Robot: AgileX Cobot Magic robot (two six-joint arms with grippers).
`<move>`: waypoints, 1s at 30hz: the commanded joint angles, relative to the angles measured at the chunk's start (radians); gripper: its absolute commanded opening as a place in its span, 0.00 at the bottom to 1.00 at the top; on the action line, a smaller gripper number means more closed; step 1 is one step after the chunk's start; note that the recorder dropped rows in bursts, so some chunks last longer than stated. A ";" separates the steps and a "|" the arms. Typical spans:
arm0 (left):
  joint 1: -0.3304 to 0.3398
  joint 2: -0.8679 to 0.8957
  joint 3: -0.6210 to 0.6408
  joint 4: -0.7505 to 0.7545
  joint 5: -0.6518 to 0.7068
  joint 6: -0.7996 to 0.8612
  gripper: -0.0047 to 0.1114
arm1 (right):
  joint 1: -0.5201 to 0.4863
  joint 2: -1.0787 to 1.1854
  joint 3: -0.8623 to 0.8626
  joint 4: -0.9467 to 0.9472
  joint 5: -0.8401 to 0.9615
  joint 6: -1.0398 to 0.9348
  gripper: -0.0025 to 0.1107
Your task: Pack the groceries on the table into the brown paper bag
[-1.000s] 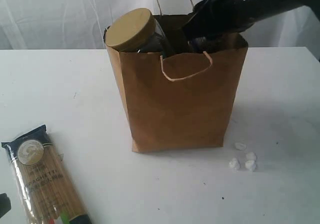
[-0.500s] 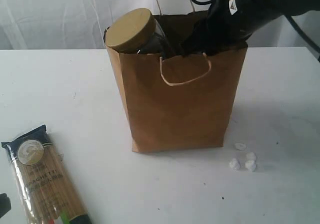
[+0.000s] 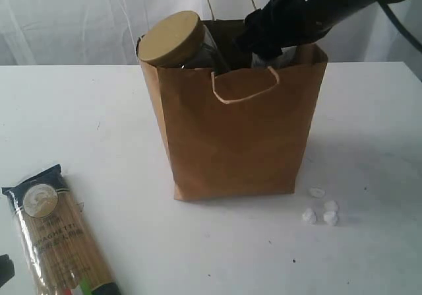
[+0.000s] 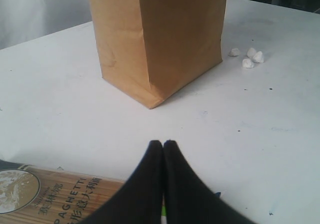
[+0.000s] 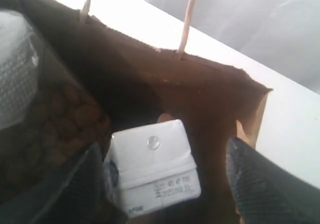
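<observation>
Shows right claw spread wide inside the paper bag on the worktop, small white packet between its fingers, clear of one, jar alongside. Finds arm less steep than half a second ago; spaghetti packet unmoved by pinched-shut left claw.

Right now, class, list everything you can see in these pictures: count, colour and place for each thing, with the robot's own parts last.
table: one, white, under everything
brown paper bag: one, brown, upright mid-table
jar: one, clear with tan lid, poking out of the bag's top
small packet: one, white, inside the bag
spaghetti packet: one, blue-ended, flat on the table
lumps: four, white, on the table beside the bag
curtain: one, white, behind the table
left jaws: black, shut, by the spaghetti packet
right jaws: black, open, either side of the small packet
</observation>
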 commanded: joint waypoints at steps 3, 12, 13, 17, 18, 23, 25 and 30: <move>0.001 -0.005 0.003 -0.001 0.005 0.001 0.04 | 0.001 -0.008 -0.010 -0.013 -0.006 0.004 0.60; 0.001 -0.005 0.003 -0.001 0.005 0.001 0.04 | 0.001 -0.023 -0.036 -0.013 -0.006 0.004 0.60; 0.001 -0.005 0.003 -0.001 0.005 0.001 0.04 | 0.001 -0.029 -0.041 -0.013 -0.006 0.004 0.60; 0.001 -0.005 0.003 -0.001 0.005 0.001 0.04 | 0.001 -0.080 -0.046 -0.012 -0.021 0.034 0.58; 0.001 -0.005 0.003 -0.001 0.005 0.001 0.04 | 0.001 -0.099 -0.044 -0.012 -0.023 0.042 0.55; 0.001 -0.005 0.003 -0.001 0.005 0.001 0.04 | 0.001 -0.227 0.011 -0.016 -0.098 0.127 0.33; 0.001 -0.005 0.003 -0.001 0.005 0.001 0.04 | 0.001 -0.293 0.056 -0.021 -0.158 0.170 0.25; 0.001 -0.005 0.003 -0.001 0.005 0.001 0.04 | 0.001 -0.457 0.186 -0.034 -0.271 0.242 0.05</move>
